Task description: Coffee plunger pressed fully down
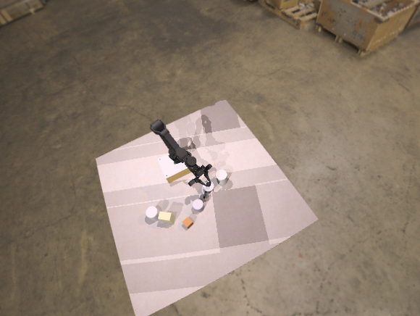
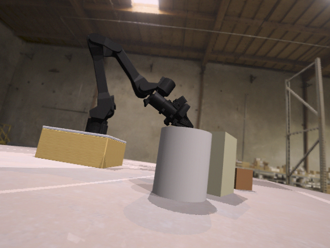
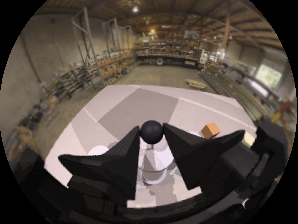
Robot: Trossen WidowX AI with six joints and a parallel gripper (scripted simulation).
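1 gripper is clenching the plunger's black knob from above, bearing straight down so the press is staying upright among nearby cylinders.

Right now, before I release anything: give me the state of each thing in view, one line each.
gripper: shut on the plunger knob.
plunger knob: gripped between the fingers, low over the press.
coffee press: upright below the gripper.
three white cylinders: upright, apart.
cream block: resting beside a cylinder.
orange block: resting alone.
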